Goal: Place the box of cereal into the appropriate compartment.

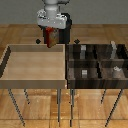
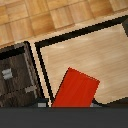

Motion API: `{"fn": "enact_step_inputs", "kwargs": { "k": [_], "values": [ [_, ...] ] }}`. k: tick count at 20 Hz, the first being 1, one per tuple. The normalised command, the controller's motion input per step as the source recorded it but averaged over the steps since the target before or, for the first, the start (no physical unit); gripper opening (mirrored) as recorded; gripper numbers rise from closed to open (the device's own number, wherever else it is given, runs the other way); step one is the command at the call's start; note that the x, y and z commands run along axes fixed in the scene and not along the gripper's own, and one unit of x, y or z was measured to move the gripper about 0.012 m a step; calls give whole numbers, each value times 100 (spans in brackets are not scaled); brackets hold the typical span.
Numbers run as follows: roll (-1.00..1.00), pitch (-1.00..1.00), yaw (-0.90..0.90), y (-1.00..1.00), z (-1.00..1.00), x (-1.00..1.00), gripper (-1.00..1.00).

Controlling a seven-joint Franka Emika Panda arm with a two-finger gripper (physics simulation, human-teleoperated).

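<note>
The box of cereal (image 1: pixel 51 39), a small red carton, hangs between my gripper's (image 1: pixel 51 35) fingers above the far right corner of the light-wood tray (image 1: pixel 20 75). The gripper is shut on it. In the wrist view the carton (image 2: pixel 76 89) shows as a tilted red face over the tray floor (image 2: pixel 90 50). The four-part dark-brown bin (image 1: pixel 69 65) stands to the exterior view's right of the tray. Its far right compartment (image 1: pixel 106 53) holds a tall pale grey block (image 1: pixel 114 48). The carton is well to the left of that compartment.
The other bin sections hold smaller grey shapes (image 1: pixel 84 73). A dark wall separates tray and bin (image 2: pixel 31 75). Both stand on thin-legged tables over a wooden floor (image 2: pixel 50 15). The robot base (image 1: pixel 52 10) stands behind the tray.
</note>
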Motion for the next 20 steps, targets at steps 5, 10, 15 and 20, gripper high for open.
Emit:
{"fn": "enact_step_inputs", "kwargs": {
  "k": [5,10,15,20],
  "values": [
    [0,0,0,100,0,0,-100],
    [0,0,0,100,0,0,-100],
    [0,0,0,100,0,0,-100],
    [0,0,0,100,0,0,-100]
  ]
}}
